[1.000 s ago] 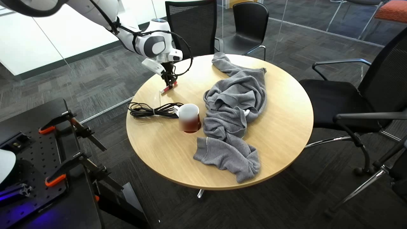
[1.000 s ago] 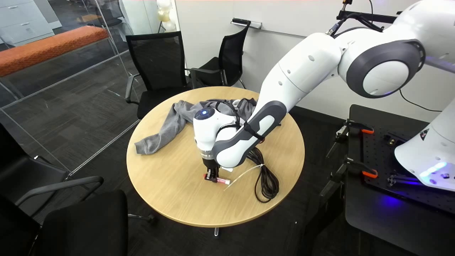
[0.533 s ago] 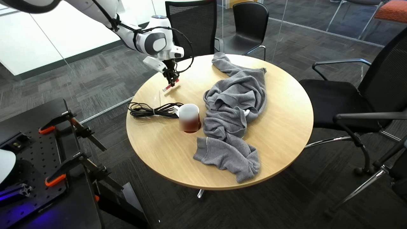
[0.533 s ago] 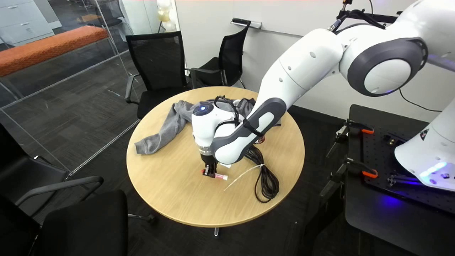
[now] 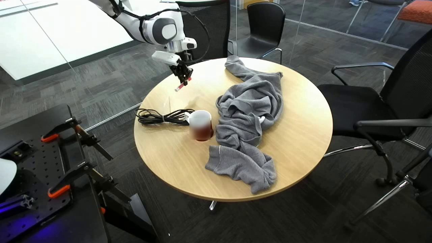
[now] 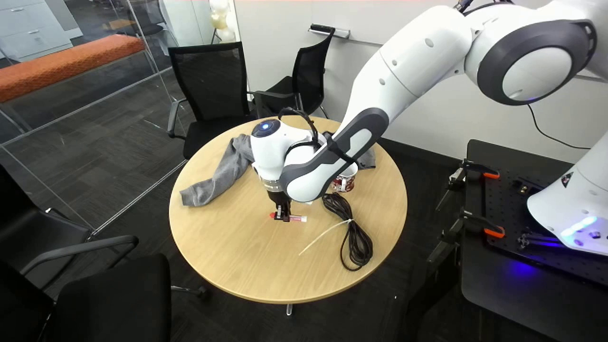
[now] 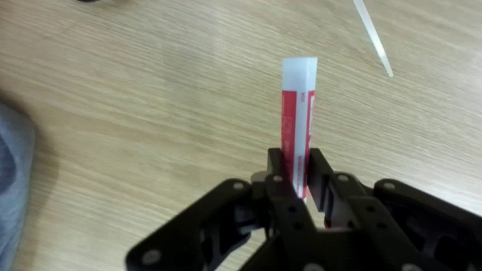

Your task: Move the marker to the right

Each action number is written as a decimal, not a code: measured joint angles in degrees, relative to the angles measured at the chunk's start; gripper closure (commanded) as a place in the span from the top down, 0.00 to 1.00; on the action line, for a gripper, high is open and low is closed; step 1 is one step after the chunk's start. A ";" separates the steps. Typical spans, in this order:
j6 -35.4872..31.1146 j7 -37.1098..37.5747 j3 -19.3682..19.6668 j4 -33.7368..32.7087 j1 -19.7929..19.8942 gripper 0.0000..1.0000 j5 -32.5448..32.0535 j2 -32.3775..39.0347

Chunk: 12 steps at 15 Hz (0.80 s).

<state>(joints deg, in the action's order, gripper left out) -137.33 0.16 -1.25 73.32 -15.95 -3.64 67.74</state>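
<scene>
Opposing exterior views overlook the table (image 5: 175, 158), wrist view closest.

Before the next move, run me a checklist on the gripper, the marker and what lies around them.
1. Gripper shut on the marker: ok, its jaws flank the barrel closely.
2. Marker off the table: ok, it appears raised in an exterior view.
3. Mug apart from the marker: ok.
4. Black cable apart from the gripper: ok.
5. Grey garment out of the path: cannot tell, the route is unknown.
6. Exact stopping spot: cannot tell, nothing visible marks it.
</scene>
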 measured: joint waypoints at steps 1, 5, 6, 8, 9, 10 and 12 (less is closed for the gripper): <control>1.05 -0.84 0.05 0.65 0.13 0.19 -0.31 -0.88; 1.51 -1.26 0.06 2.01 0.34 0.05 -0.54 -1.99; 1.51 -1.26 0.06 2.15 0.35 0.05 -0.54 -1.99; 1.50 -1.11 0.05 2.08 0.35 0.05 -0.68 -1.73; 1.50 -1.09 0.15 1.85 0.38 0.05 -1.01 -1.42; 1.50 -1.09 0.35 1.41 0.45 0.05 -1.55 -0.94; 1.46 -1.11 1.02 0.50 0.70 0.05 -2.86 0.10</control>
<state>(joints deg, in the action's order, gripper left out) -135.87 -0.95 -0.23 73.82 -15.25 -6.50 67.84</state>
